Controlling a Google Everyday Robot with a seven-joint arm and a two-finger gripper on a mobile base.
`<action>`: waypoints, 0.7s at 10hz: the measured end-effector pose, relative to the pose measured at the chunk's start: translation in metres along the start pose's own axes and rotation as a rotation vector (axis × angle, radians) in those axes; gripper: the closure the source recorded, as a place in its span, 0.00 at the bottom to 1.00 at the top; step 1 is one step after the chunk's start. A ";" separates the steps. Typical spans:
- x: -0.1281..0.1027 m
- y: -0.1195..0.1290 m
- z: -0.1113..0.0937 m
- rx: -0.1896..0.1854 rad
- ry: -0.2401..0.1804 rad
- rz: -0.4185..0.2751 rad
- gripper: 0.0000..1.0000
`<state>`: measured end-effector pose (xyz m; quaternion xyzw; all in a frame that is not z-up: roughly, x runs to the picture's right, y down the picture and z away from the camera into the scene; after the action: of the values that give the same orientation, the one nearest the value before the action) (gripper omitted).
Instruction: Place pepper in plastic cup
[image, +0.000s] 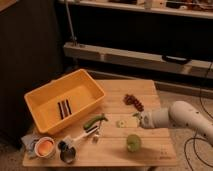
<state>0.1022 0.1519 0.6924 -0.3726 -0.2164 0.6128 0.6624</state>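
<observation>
In the single camera view we saw a wooden counter (150, 90) with the things spread over it. The pepper (95, 121) lay flat near the middle of the counter, just in front of the near right corner of a yellow bin (37, 107), its curve running toward the upper right. The plastic cup (133, 142) stood upright near the front edge, to the right of the pepper and apart from it.

The robot's white arm (185, 117) reached in from the right, low over the counter. Its tool (136, 118) sat above the plastic cup and to the right of the pepper, touching neither. We took the tool's fingers to be apart, and we saw nothing gripped between them. The small pale piece (122, 123) at the left of the tool was one of its fingers.

A cluster of dark red grapes (134, 101) rested behind the tool. At the front left corner stood a white cup with an orange inside (44, 147), a metal cup (67, 155) beside it, and a white utensil (80, 137) lying between the metal cup and the pepper. Two dark sticks (64, 108) lay in the bin.
</observation>
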 end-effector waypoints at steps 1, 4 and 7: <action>-0.007 0.003 0.005 -0.017 0.001 -0.067 0.20; -0.043 0.036 0.025 -0.120 0.005 -0.451 0.20; -0.060 0.063 0.032 -0.198 -0.015 -0.760 0.20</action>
<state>0.0279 0.0990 0.6747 -0.3236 -0.4020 0.3026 0.8013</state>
